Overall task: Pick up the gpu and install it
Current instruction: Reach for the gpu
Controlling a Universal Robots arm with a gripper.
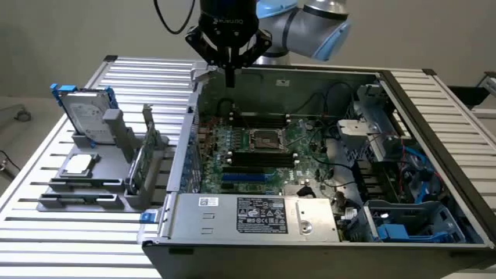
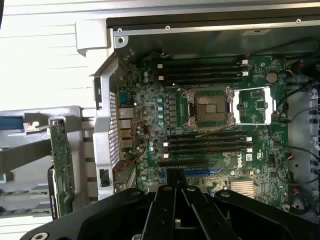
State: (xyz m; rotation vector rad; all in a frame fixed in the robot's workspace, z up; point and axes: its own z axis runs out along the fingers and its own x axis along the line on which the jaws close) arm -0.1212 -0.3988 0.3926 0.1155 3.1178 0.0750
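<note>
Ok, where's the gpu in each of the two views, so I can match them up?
Exterior view: the gpu stands on edge in the gray holder, beside the case wall on the exterior view's left.
Wrist view: the gpu is the green card standing just outside the case wall.
Shared landmark: the empty processor socket on the motherboard.
</note>
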